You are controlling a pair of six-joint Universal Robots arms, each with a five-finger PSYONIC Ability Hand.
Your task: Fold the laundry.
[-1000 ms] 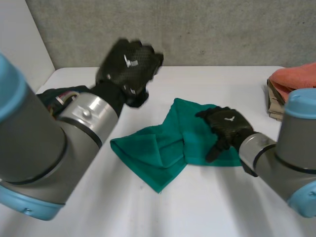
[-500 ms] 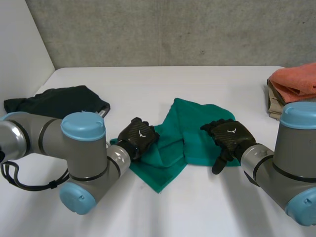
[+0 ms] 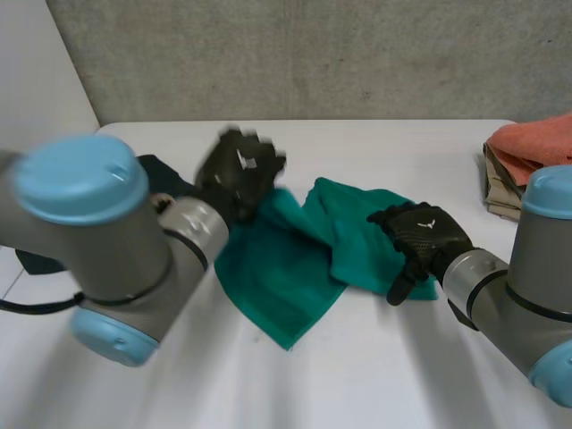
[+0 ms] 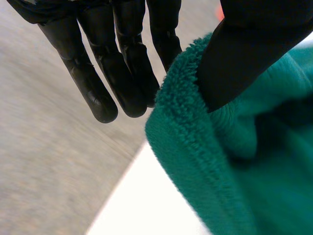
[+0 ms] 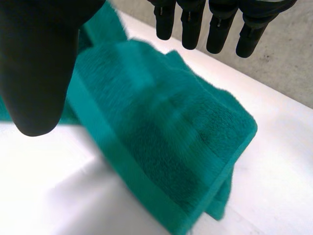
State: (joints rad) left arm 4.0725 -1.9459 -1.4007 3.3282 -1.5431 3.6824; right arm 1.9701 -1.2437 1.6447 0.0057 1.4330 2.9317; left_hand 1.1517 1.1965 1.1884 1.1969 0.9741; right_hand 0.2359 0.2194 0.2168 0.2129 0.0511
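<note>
Now the crumpled towel is being picked up; the left hand (image 3: 237, 174) pinches an edge of the green towel (image 3: 295, 268) between thumb and straight fingers, above the table (image 3: 375, 384); the right hand (image 3: 420, 234), open and empty, lies over its other side; next, probably, the raised edge needs lifting higher.
</note>
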